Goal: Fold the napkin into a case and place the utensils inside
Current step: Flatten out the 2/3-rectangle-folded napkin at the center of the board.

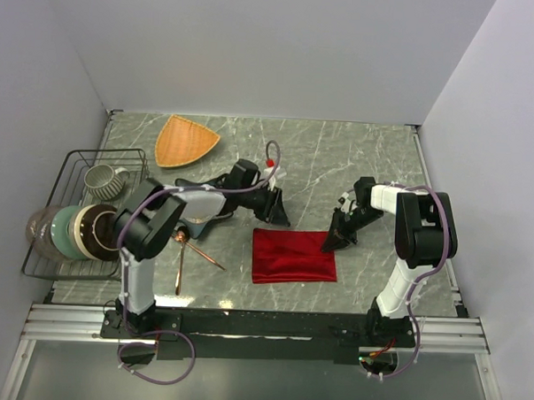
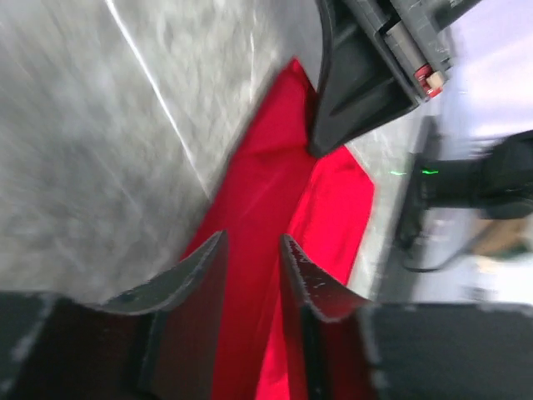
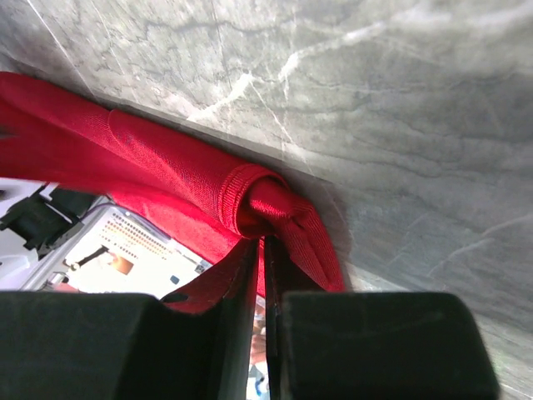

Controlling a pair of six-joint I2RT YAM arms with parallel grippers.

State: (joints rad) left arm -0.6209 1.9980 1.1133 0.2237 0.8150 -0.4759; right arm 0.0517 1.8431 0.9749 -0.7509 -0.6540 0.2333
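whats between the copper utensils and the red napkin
Nothing. In the top view only a bare stretch of marble table separates the utensils from the napkin.

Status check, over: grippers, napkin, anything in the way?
Left gripper open above napkin. Right gripper pinching its far-right corner. Utensils lying left of it, not inside. Nothing blocking seen.

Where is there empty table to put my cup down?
The widest bare marble is at the back, between the orange plate and the right wall. A narrow strip lies between the utensils and the red napkin. The left is crowded: dish rack, utensils, left arm.
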